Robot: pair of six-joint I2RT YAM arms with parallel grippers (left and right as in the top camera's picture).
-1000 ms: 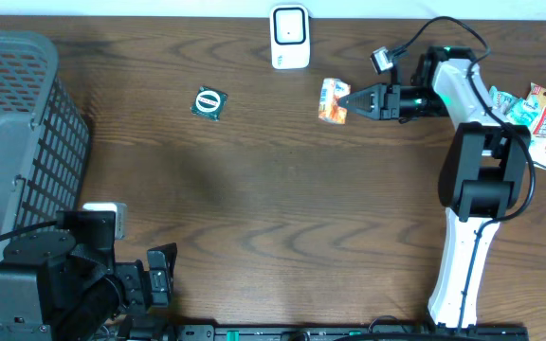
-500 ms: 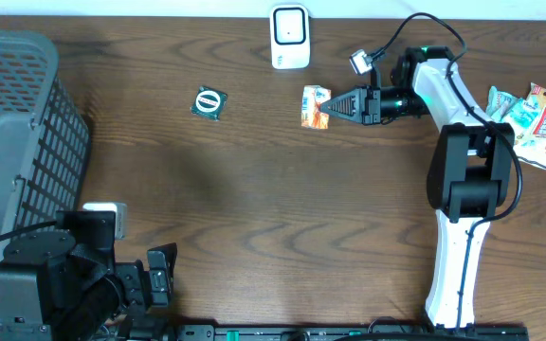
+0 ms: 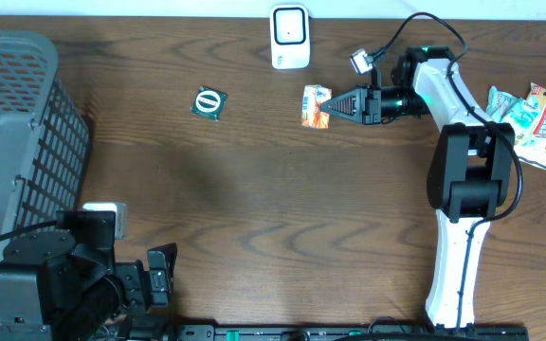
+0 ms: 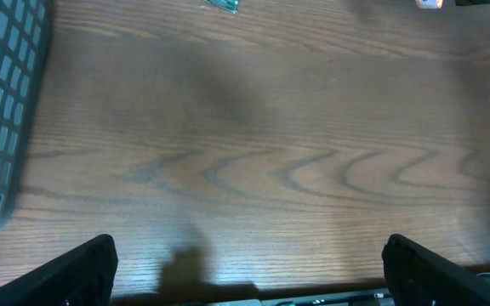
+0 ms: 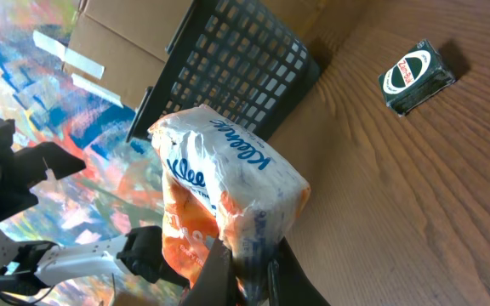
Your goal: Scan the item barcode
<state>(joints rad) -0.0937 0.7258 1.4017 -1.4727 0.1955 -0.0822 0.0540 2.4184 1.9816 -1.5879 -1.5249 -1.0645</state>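
My right gripper is shut on the item, a small white and orange Kleenex tissue pack, holding it just above the table. The pack hangs a little below and right of the white barcode scanner at the table's far edge. In the right wrist view the pack fills the middle, its lower end pinched in the right gripper; no barcode is visible. My left gripper is open over bare wood near the front edge, and in the overhead view the left gripper sits at the bottom left.
A dark green round-labelled packet lies left of the scanner, also seen as the packet. A grey mesh basket stands at the left edge. Several snack packs lie at the far right.
The right gripper carried the tissue pack leftward, closer to the scanner, then held still for the last half second. The left arm has not moved.
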